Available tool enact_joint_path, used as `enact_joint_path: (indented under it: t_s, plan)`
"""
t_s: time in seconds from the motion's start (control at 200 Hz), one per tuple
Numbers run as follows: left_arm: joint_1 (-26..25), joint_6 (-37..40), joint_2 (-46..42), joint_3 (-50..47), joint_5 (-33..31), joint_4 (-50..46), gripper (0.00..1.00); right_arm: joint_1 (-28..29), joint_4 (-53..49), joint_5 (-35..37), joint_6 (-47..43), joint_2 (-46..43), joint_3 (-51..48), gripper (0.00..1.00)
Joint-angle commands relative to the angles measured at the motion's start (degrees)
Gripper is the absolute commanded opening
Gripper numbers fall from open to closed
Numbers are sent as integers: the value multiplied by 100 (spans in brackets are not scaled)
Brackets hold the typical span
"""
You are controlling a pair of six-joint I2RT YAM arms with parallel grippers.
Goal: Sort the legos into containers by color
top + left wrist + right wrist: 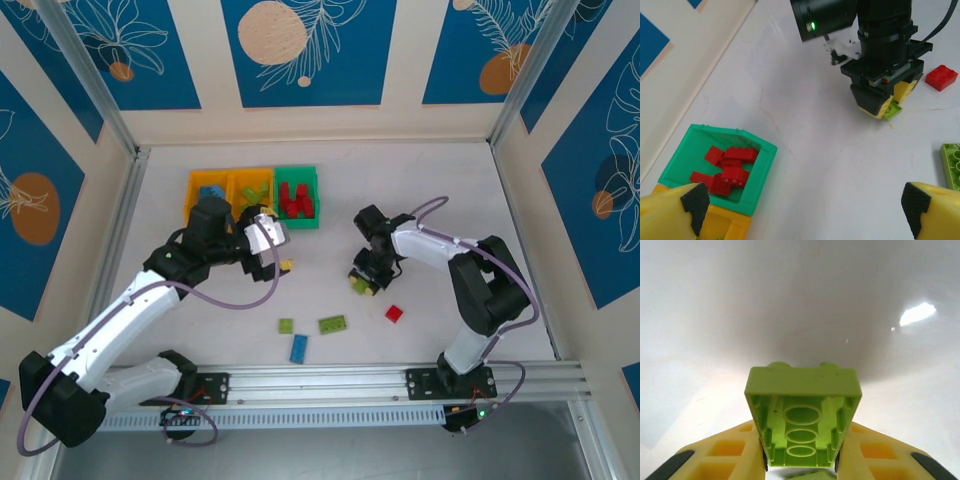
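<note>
Lime brick [802, 420] sits pinched between the closed-in yellow fingers [720, 457] of the right gripper [365, 282], low at the white table [440, 200], while the left gripper [805, 210] hangs wide open and empty beside the green bin [765, 150] holding red bricks [727, 170]

On my feeds, lime green brick [802, 410], yellow fingers [942, 215] tipped with black pads [694, 205], red bricks [727, 172] in the green bin [762, 177], two orange-yellow bins [230, 178], loose red brick [395, 314], blue brick [299, 347], white table [430, 180], blue wall panels [350, 70] with white leaf outlines and orange discs.
</note>
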Motion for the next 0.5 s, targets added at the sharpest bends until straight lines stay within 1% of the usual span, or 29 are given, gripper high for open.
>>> enact_joint_path:
  t_s: [0.0, 0.05, 0.115, 0.15, 0.24, 0.31, 0.395, 0.495]
  plan:
    - [-65, -370, -302, -43, -269, 109, 100, 420, 509, 337, -1489, -472, 710, 34]
    - [-65, -541, -387, -44, -401, 120, 100, 605, 787, 372, -2157, -480, 970, 34]
    - [-53, -816, -452, -5, -650, 124, 100, 743, 1068, 288, -2804, -339, 1396, 34]
    - [-54, -970, -476, 30, -784, 106, 100, 771, 1154, 166, -3094, -151, 1682, 34]
    - [-49, -1410, -541, 124, -1091, 92, 100, 825, 1162, 134, -3694, 429, 2540, 34]
    - [-49, -1816, -593, 141, -1300, 116, 100, 852, 1162, 124, -4051, 1002, 3274, 35]
    - [-53, -2377, -591, 150, -1611, 107, 100, 844, 1031, 22, -4282, 1814, 4226, 35]
    - [-49, -3027, -515, 267, -1925, -90, 100, 844, 698, -46, -4419, 2900, 5667, 37]
